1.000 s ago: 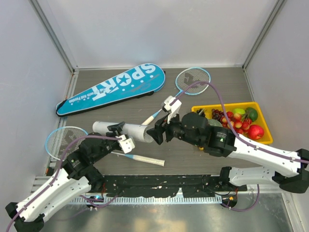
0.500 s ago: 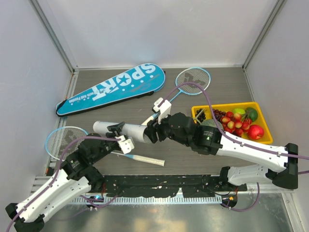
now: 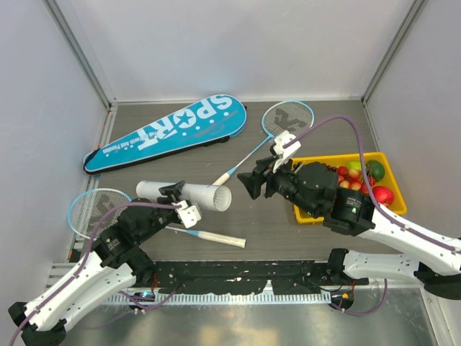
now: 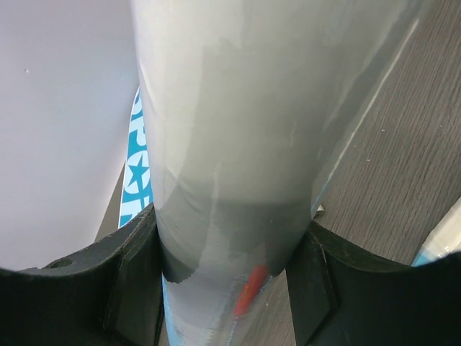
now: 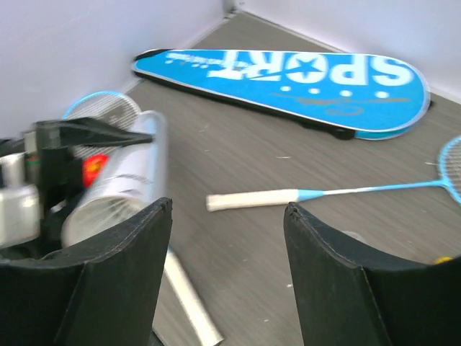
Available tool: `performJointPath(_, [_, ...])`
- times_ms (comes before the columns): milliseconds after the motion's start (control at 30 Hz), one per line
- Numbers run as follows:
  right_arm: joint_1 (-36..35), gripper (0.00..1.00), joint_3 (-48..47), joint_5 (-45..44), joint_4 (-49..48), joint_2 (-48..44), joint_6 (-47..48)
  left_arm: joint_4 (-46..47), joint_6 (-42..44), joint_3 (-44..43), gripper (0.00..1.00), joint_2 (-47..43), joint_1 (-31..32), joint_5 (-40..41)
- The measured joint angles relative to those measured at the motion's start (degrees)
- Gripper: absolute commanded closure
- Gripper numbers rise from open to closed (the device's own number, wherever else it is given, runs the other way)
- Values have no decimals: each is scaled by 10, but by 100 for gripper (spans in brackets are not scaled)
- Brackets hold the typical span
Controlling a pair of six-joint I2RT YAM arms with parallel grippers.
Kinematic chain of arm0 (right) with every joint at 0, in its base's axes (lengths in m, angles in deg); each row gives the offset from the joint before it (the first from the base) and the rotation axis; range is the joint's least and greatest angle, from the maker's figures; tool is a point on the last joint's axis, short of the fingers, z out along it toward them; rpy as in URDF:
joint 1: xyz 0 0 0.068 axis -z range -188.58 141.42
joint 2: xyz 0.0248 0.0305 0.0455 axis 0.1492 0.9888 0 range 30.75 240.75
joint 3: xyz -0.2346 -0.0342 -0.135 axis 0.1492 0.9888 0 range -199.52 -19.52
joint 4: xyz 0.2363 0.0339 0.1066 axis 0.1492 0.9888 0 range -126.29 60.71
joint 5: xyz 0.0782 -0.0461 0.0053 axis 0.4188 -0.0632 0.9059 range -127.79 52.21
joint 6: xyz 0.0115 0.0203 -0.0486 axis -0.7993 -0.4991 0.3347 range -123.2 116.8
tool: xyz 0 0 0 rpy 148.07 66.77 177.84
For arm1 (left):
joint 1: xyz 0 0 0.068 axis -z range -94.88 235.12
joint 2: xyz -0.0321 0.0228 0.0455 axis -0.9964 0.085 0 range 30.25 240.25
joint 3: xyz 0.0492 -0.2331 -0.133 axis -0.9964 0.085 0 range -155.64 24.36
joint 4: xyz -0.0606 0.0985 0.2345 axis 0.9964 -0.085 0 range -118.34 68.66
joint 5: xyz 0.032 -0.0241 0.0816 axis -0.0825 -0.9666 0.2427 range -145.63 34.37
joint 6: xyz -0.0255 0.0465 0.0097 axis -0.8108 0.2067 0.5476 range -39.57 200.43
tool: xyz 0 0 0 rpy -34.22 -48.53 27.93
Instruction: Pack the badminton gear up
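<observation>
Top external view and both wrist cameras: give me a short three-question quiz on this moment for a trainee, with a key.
1. How many rackets lie on the table?
2. True or false: the right fingers are closed on a racket handle.
3. The left fingers hold: A) the white tube B) a racket C) nothing.

Key
1. Two.
2. False: they stand open with nothing between them.
3. A.
</observation>
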Motion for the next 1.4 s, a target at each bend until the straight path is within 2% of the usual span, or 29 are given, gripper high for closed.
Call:
performJointPath(167, [83, 41, 7, 19, 9, 23, 4, 0, 0, 2, 100, -10, 0, 3])
performJointPath(300, [141, 49, 26, 40, 13, 77, 1, 7, 0, 9, 100, -31, 0, 6])
performJointPath(467, [178, 59, 47, 59, 13, 161, -2, 20, 1, 21, 100, -54, 0, 7])
performJointPath(967, [252, 66, 35, 102, 1, 409, 5, 33, 0, 24, 100, -60, 0, 6])
performJointPath(1400, [269, 70, 20, 135, -14, 471, 18, 34, 0, 24, 100, -60, 0, 6])
